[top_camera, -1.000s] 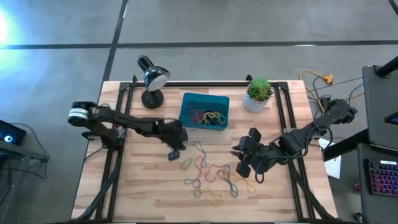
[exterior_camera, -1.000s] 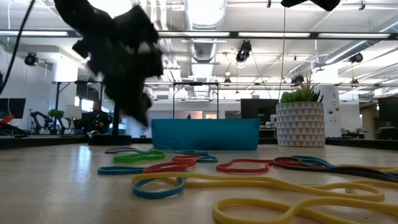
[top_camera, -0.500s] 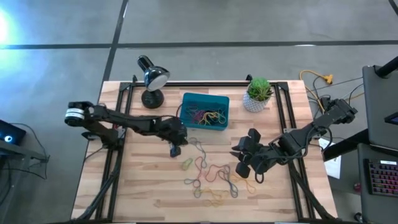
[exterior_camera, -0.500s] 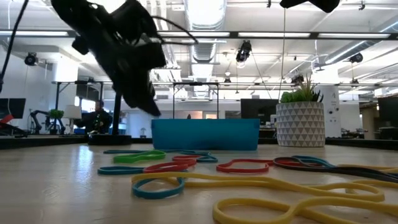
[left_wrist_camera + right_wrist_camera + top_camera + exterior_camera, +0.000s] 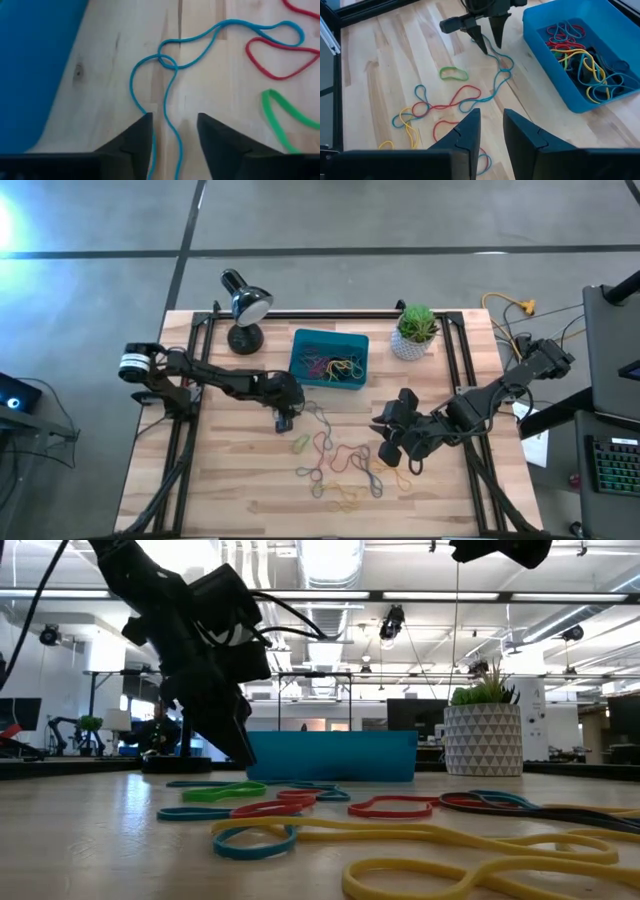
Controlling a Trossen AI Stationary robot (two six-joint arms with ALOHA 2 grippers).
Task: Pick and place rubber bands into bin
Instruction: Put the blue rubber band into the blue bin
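Observation:
The teal-blue bin (image 5: 300,345) stands at the table's far middle and holds several rubber bands (image 5: 335,367). More rubber bands (image 5: 340,462) lie loose on the wood in front of it. My left gripper (image 5: 175,120) hangs open just off the bin's near left corner. It points steeply down, one finger on either side of a long blue band (image 5: 167,65) that lies flat on the table. The low view shows its fingertips (image 5: 243,752) a little above the wood. My right gripper (image 5: 491,120) waits open and higher up, to the right of the loose bands.
A black desk lamp (image 5: 243,305) stands at the far left and a white plant pot (image 5: 413,340) at the far right of the bin. Black frame rails (image 5: 190,410) run along both sides of the table. A green band (image 5: 287,117) and a red one (image 5: 272,62) lie close by.
My left gripper has sunk toward the table beside the bin's near left corner and tipped steeper, ending with its fingertips just above the blue band. The bands and my right gripper have stayed put.

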